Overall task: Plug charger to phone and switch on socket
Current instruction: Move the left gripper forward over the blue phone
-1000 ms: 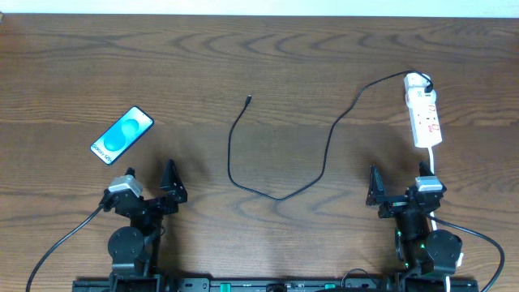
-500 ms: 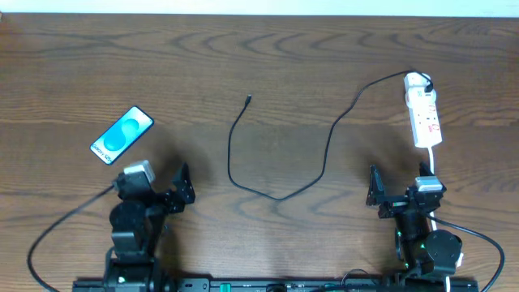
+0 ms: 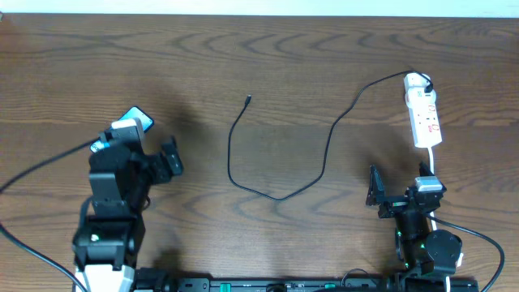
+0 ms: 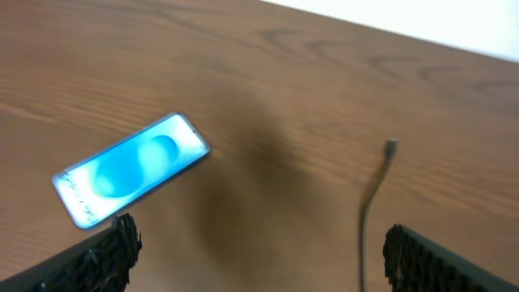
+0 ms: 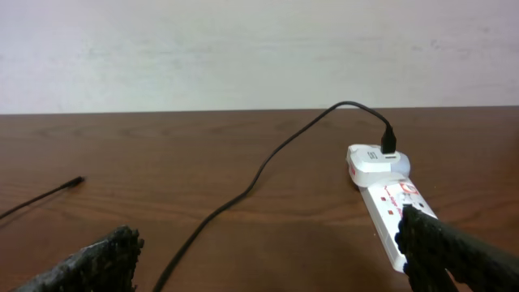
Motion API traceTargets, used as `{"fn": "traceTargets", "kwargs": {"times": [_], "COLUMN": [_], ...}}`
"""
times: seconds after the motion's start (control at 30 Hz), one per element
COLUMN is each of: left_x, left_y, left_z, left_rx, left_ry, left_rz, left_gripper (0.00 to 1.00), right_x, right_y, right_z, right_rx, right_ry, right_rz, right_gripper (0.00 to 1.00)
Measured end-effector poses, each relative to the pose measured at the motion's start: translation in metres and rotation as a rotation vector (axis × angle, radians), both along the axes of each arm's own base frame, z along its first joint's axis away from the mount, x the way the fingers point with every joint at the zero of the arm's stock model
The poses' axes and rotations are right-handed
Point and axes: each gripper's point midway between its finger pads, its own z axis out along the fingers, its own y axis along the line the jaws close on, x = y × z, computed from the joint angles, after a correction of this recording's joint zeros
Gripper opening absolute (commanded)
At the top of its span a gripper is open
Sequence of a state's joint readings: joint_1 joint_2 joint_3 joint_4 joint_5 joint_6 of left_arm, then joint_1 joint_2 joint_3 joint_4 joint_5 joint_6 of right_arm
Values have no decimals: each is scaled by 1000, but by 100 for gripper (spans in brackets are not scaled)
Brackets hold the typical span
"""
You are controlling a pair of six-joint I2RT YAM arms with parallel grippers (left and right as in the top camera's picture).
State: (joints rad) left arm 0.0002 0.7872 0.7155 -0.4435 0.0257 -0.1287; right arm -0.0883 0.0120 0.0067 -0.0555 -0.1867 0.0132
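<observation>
The phone (image 3: pixel 139 118), with a light blue screen, lies at the left of the table, mostly covered by my left arm in the overhead view. It shows whole in the left wrist view (image 4: pixel 130 166). My left gripper (image 3: pixel 151 148) is open and empty, just right of and nearer than the phone (image 4: pixel 259 253). The charger (image 3: pixel 324 154), a thin black cable, loops across the middle; its free connector (image 3: pixel 248 100) lies on the wood (image 4: pixel 391 146). Its other end is plugged into the white socket (image 3: pixel 423 118) at the far right (image 5: pixel 385 191). My right gripper (image 3: pixel 399 183) is open and empty, short of the socket (image 5: pixel 268 253).
The socket's white lead (image 3: pixel 432 159) runs back toward my right arm's base. A white adapter (image 5: pixel 373 162) sits at the socket's far end. The table's far edge meets a pale wall (image 5: pixel 243 49).
My left arm has moved forward, so it now covers most of the phone in the overhead view. The right arm, charger and socket have not moved.
</observation>
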Motion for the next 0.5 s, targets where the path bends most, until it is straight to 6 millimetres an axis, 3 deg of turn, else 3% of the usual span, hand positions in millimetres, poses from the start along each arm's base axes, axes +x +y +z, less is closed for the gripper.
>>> {"fn": "traceTargets", "kwargs": {"times": [0.5], "left_x": [9], "left_y": [49], "left_z": [66], "left_rx": [155], "left_ry": [232], "left_rz": [150], "left_gripper": [98], "right_x": [0], "right_y": [0], "right_z": [0], "right_rx": [0], "right_ry": [0], "right_rz": [0], "right_gripper": [99]}}
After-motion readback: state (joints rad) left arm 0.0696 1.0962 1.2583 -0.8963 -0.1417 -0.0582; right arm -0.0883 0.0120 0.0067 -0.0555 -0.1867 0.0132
